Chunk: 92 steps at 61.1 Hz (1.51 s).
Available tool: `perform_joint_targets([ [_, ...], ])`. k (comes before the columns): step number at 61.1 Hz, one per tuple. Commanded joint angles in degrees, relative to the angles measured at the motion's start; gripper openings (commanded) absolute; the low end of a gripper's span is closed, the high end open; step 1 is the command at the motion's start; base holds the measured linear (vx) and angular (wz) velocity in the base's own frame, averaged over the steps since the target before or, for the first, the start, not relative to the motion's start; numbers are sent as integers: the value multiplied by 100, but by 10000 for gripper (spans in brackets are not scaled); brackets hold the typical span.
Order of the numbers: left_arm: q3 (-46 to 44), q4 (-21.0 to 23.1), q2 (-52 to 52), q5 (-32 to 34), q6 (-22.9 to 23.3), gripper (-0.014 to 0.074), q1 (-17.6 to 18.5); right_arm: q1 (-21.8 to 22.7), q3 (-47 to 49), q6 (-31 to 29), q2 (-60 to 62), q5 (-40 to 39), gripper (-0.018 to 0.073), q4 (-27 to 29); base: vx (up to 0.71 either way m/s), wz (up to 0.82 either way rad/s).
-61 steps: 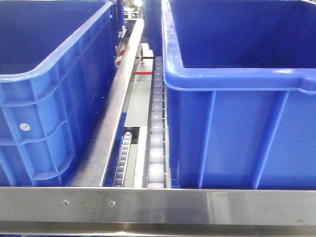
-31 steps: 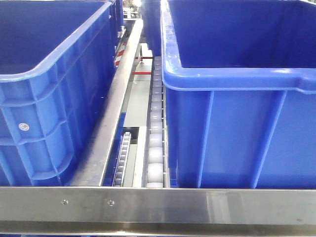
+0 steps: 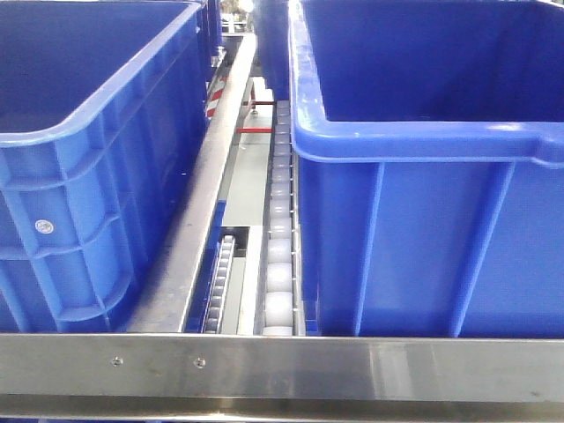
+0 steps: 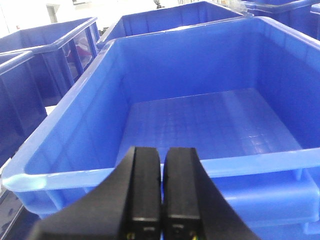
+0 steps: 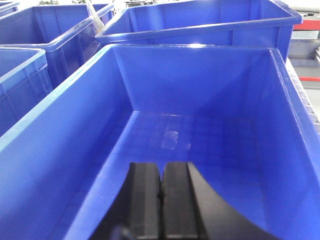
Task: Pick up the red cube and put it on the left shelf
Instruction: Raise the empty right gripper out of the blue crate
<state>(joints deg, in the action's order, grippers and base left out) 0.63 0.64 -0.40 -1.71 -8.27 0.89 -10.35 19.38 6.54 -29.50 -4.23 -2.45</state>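
1. The left pincer [image 4: 161,192] is sitting clenched, its two black fingers [image 4: 146,190] pressed side by side with nothing between them, and it is hovering just above the near rim of a blue crate [image 4: 150,172] whose smooth floor is lying bare.
2. The right pincer [image 5: 161,205] is likewise clenched on nothing, and it is pointing about level toward another blue crate [image 5: 75,130] – only a pale glare patch is showing on that crate's floor.
3. The red cube is not appearing in any of the three views, so I cannot tell where it is; neither pincer is carrying it and neither crate floor is holding it.
4. Judging from that, the pick is not done and the whole task is looking unstarted – finding the cube, gripping it and carrying it to the left shelf [image 3: 282,366] are all remaining.
5. The front-facing view is giving what the wrist views are not: the shelf's flat riveted front bar, the white roller rail [image 3: 278,264] running back between the two crates, and the steel divider beside it.
6. That same view is showing neither arm, whereas the wrist views are looking down into the crates and are also catching further blue crates [image 5: 200,25] standing behind on the rack.
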Motion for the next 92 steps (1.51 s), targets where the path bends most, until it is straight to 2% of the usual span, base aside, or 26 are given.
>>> perform_joint_targets([
  [1,126,27,40,518,-3,106,31,18,178,-50,0,-584,57,-69,0,0],
  [14,126,27,40,518,-3,106,31,27,100,-50,199,-483,57,-69,0,0],
  [37,126,27,40,518,-3,106,31,567,-1153,-50,1709,-478,57,-69,0,0],
  [56,126,27,40,518,-3,106,31,714,-1928,-50,2754,-439,57,-65,0,0],
  [92,126,27,40,518,-3,106,31,714,-1962,-50,3117,21,57,-65,0,0],
])
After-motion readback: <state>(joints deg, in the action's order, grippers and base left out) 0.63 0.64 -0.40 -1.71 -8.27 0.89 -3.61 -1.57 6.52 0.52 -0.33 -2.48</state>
